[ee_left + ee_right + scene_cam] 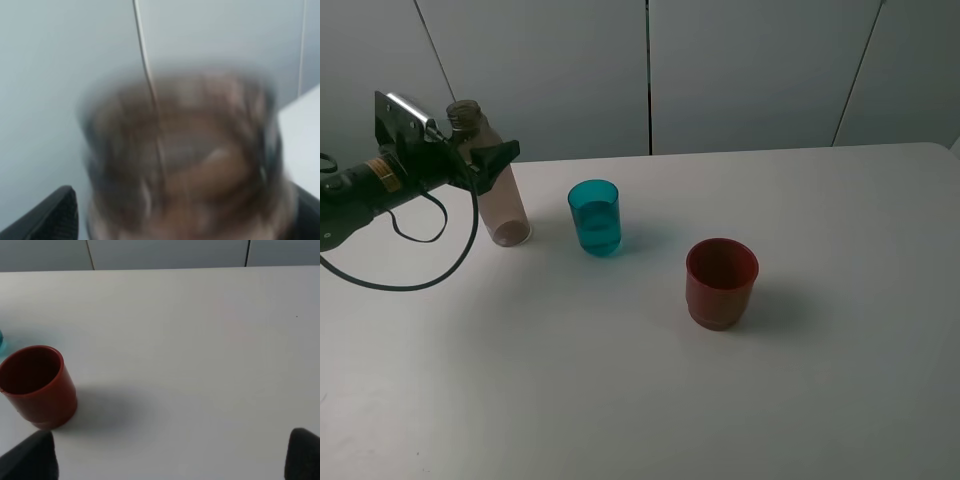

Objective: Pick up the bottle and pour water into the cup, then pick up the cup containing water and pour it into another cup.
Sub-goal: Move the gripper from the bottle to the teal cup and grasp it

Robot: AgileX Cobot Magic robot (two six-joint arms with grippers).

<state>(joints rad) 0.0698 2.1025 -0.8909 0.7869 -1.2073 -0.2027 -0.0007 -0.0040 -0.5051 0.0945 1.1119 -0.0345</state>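
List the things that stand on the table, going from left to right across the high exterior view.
bottle → teal cup → red cup

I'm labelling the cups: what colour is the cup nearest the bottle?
The cup is translucent teal-blue, clearest in the exterior high view.
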